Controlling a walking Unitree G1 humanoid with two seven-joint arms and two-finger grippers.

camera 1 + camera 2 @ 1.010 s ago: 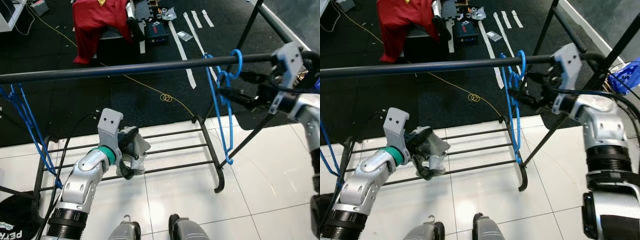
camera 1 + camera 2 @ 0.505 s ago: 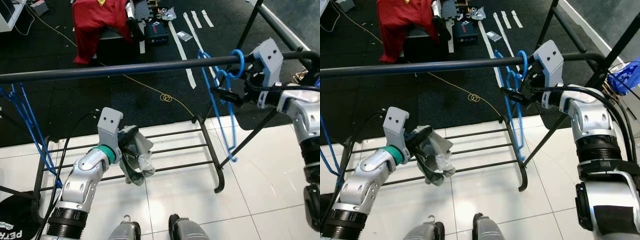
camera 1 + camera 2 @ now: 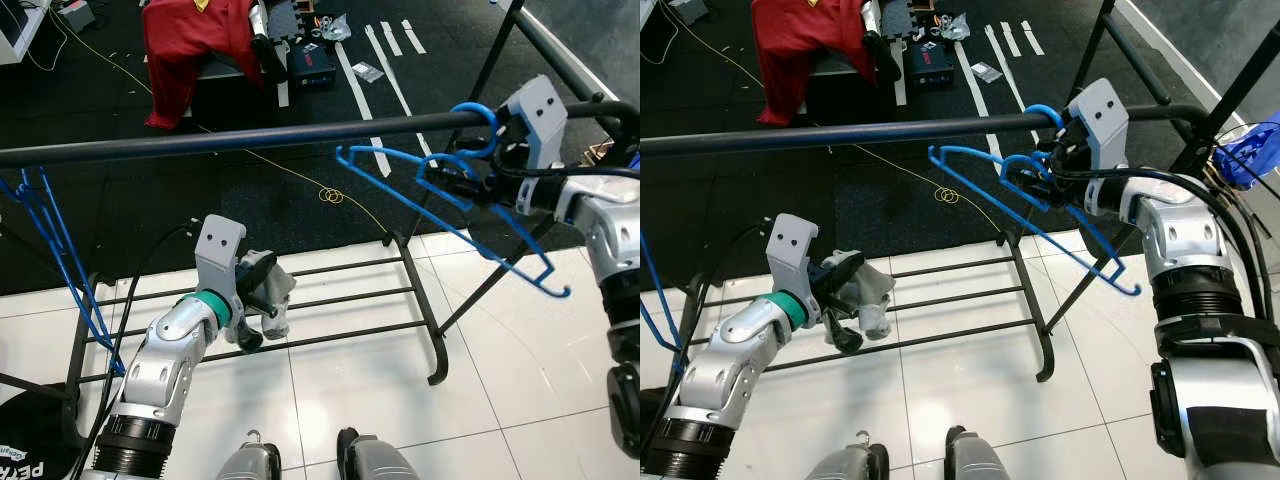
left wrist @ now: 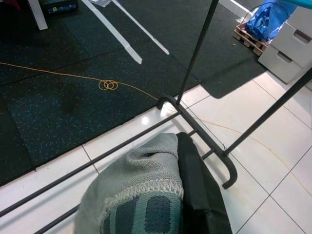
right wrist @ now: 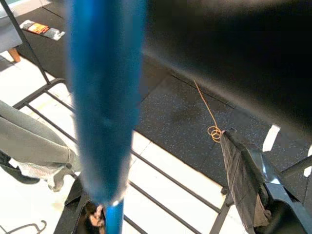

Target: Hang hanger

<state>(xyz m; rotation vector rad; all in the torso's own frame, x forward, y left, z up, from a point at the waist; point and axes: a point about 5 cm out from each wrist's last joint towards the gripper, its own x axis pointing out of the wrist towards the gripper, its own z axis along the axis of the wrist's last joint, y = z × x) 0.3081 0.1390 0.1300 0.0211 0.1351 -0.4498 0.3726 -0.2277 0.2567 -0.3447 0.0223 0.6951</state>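
Open around the blue hanger (image 3: 440,190) just below its hook, our right gripper (image 3: 478,183) sits at about two o'clock in the head views, its jaws apart with the hanger loose between them. The hook (image 3: 470,115) curls over the black rail (image 3: 200,140) of the clothes rack and appears to touch it, though we cannot tell whether it is fully seated. The hanger's long axis is tilted, running from ten o'clock at its far tip down to four o'clock at its near end, well off a free hang. We judge that the coming move turns on that: the hook lies directly above the jaws, and the hanger, already released, hangs from the rail.

Our left gripper (image 3: 262,300), near seven o'clock, holds a grey cloth (image 4: 141,195) above the rack's lower bars (image 3: 340,300). More blue hangers (image 3: 50,250) hang at nine o'clock. No legible writing bears on the task.
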